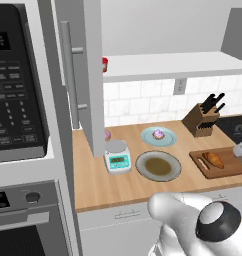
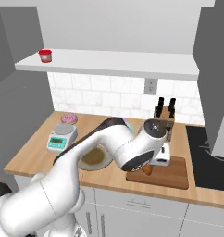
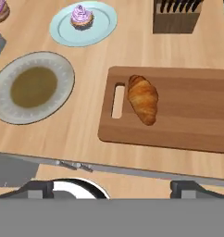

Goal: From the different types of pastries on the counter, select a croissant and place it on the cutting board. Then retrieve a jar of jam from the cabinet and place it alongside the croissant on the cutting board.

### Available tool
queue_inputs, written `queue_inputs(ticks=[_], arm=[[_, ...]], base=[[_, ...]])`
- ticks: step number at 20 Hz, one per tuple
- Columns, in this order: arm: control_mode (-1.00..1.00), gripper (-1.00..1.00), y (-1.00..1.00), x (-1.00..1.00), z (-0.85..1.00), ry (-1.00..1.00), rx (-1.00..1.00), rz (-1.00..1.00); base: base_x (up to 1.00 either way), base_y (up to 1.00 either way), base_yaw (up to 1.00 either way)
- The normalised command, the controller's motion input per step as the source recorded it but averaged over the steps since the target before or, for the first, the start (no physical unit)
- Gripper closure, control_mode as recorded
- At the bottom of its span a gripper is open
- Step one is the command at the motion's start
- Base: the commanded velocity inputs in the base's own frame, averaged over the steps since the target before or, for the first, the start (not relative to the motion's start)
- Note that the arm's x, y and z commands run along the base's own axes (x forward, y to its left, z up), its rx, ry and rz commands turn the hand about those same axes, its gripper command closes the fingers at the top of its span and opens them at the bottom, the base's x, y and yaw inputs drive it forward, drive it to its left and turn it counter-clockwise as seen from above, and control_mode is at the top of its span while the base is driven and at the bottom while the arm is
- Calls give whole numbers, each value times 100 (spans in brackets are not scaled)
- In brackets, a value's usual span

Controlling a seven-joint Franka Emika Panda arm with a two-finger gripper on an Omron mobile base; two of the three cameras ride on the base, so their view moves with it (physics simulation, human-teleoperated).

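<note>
The golden-brown croissant (image 3: 143, 98) lies on the left part of the reddish-brown cutting board (image 3: 188, 120), beside its handle slot. The same croissant (image 1: 213, 160) shows on the board (image 1: 228, 167) at the right of the counter (image 1: 93, 180). My gripper (image 3: 114, 189) hangs open above the board's front edge, fingers wide and clear of the croissant, holding nothing. From the right, the gripper (image 2: 161, 161) is over the board (image 2: 176, 173). The red-lidded jar of jam (image 2: 45, 56) stands on the cabinet's white shelf (image 2: 114, 62). The open cabinet door (image 1: 85, 75) half hides that jar (image 1: 105, 64).
A frosted cake (image 3: 81, 16) sits on a pale blue plate (image 3: 102, 25); a donut (image 2: 69, 118) lies by the scale (image 2: 61, 136). A grey-brown plate (image 3: 34, 86) lies left of the board. A knife block (image 1: 203, 119) stands behind it, a microwave (image 1: 18, 85) far left.
</note>
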Motion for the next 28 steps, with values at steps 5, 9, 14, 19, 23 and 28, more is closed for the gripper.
queue_inputs(ticks=[5, 9, 14, 19, 23, 28], arm=[[-100, -100, 16, -92, 29, -63, -7, 1], [-100, -100, 12, -75, 54, -51, -4, 0], [-100, -100, 47, -39, 57, -43, -9, 0], [-100, -100, 56, -18, 56, -19, -13, 0], [-100, -100, 34, -7, 60, -1, -15, 0], [-100, -100, 32, -2, 64, -7, -19, 8]], base=[[0, 0, 0], [0, 0, 0], [0, 0, 0], [0, 0, 0], [0, 0, 0], [0, 0, 0]])
